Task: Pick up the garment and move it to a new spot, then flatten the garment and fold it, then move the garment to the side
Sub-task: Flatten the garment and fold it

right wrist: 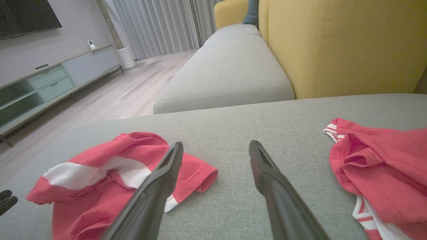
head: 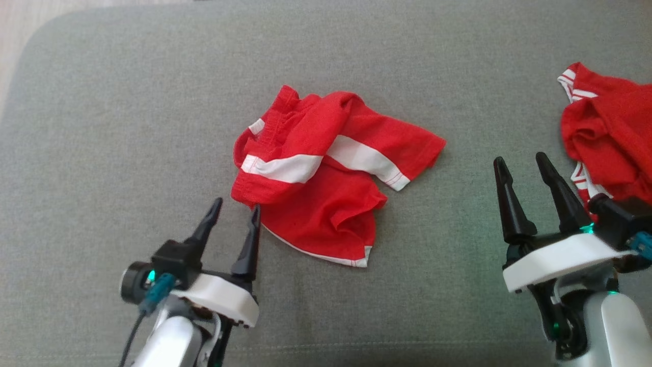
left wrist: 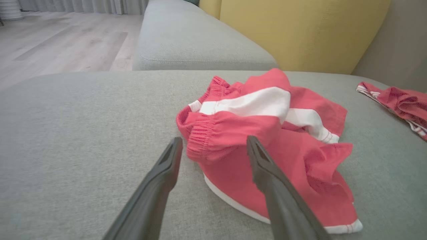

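Both open and empty, left fingers point(head: 248, 247) and right fingers point(head: 509, 204) flank the crumpled garment point(head: 326, 219).

Two red garments, middle garment point(head: 316, 204) and right garment point(head: 611, 132); two tools, left tool point(head: 238, 204) and right tool point(head: 519, 156).

Bare grey cushion point(head: 127, 127) is seen from nine round to one o'clock of the crumpled red garment point(head: 326, 178), and an open lane is left between it and the second red garment point(head: 606, 137) at three o'clock. Seven o'clock is taken by the left gripper point(head: 237, 209), fingers parted just beside the cloth; the lane's near end is held by the spread right gripper point(head: 520, 159).
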{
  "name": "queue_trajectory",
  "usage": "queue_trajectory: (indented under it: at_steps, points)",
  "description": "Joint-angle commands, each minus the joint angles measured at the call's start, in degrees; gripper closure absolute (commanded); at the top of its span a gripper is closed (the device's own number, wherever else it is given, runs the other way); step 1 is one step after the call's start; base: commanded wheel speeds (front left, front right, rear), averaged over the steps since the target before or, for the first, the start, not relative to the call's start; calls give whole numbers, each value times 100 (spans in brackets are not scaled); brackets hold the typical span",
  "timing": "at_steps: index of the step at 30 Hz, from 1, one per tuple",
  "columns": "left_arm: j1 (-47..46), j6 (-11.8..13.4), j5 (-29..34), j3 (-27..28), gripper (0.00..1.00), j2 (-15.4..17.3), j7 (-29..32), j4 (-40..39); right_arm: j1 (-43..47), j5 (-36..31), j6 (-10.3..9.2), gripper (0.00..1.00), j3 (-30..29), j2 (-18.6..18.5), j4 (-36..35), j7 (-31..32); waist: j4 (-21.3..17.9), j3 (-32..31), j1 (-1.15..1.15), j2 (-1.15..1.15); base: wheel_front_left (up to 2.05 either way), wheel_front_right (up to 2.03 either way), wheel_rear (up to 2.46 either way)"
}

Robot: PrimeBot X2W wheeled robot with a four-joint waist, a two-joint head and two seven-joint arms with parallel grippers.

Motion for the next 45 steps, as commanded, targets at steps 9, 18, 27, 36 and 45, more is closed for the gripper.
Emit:
queue_trajectory:
  at_steps: [9, 18, 27, 36, 45]
  points:
    - [93, 400, -184, 606, 0, 274, 162, -935, 166, -46, -5, 0, 127, -88, -287, 82, 26, -274, 0, 0, 0, 0, 0]
    - [190, 622, -236, 906, 0, 569, 405, -1318, 295, -75, -5, 0, 134, -127, -348, 131, 12, -436, 0, 0, 0, 0, 0]
    - [277, 660, -318, 939, 0, 632, 496, -1421, 327, -83, -5, 0, 119, -131, -389, 155, 17, -438, 0, 0, 0, 0, 0]
    - [219, 675, -309, 867, 0, 630, 525, -1466, 280, -107, -5, 0, 122, -133, -398, 157, 42, -370, 0, 0, 0, 0, 0]
    - [-207, 405, -308, 544, 0, 565, 750, -1369, 221, -92, -5, 0, 119, -134, -403, 163, 34, -266, 0, 0, 0, 0, 0]
